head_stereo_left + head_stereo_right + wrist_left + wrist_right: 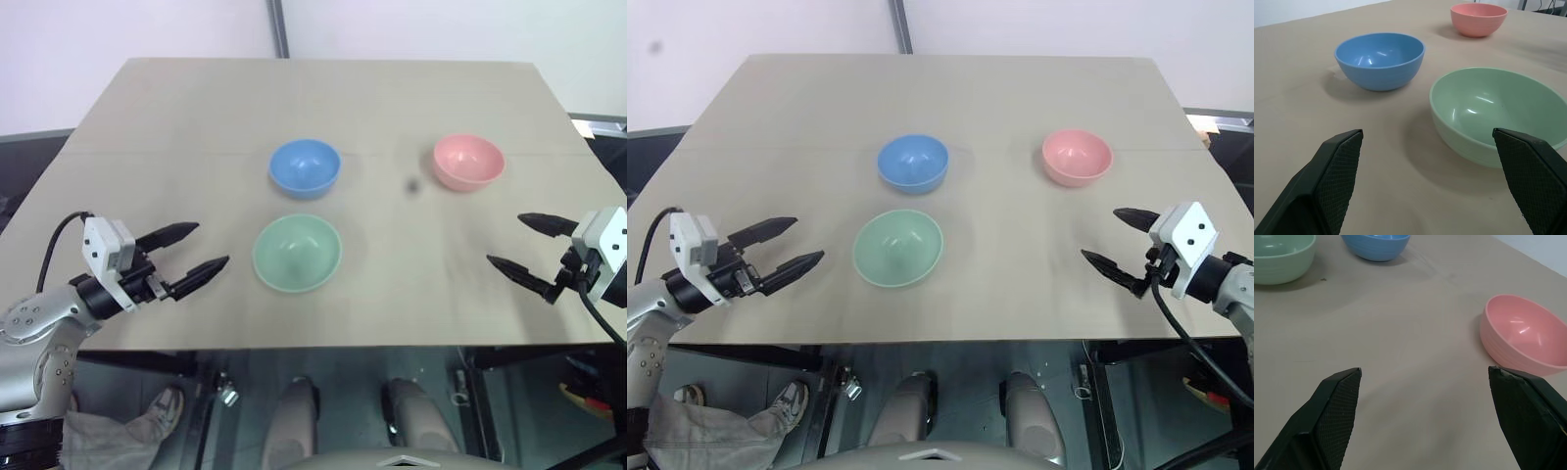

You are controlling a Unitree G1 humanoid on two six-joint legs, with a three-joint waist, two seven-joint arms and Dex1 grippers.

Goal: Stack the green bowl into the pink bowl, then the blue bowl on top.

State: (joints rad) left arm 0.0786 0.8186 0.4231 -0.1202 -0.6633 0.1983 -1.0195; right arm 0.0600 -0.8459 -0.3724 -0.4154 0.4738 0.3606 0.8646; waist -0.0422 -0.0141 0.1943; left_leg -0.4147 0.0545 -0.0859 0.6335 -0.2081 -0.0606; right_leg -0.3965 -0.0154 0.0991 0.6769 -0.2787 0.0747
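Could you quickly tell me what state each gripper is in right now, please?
Left gripper: open, holding nothing, beside the green bowl.
Right gripper: open, holding nothing.

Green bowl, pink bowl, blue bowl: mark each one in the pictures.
green bowl (pixel 297 253): left eye view, inner floor.
pink bowl (pixel 468 162): left eye view, inside of the bowl.
blue bowl (pixel 305 167): left eye view, inner floor.
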